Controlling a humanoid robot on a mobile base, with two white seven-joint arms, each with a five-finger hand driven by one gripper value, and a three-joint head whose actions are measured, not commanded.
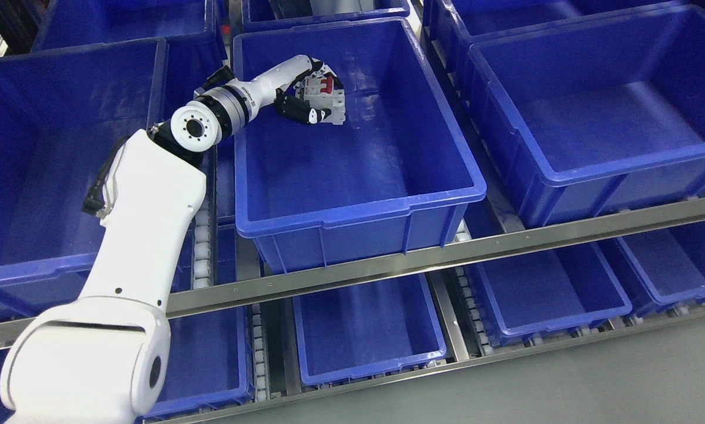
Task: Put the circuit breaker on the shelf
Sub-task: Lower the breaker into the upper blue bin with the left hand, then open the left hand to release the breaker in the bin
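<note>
A white circuit breaker with a red switch is held in my left hand, whose black and white fingers are curled around it. The hand reaches over the left wall of the middle blue bin on the upper shelf level and holds the breaker above the bin's far left part. My white left arm comes up from the lower left corner. The right arm does not show.
Large blue bins stand on either side, one at the left and one at the right. A steel rail runs along the shelf front. Smaller blue bins sit on the lower level. Grey floor lies at the lower right.
</note>
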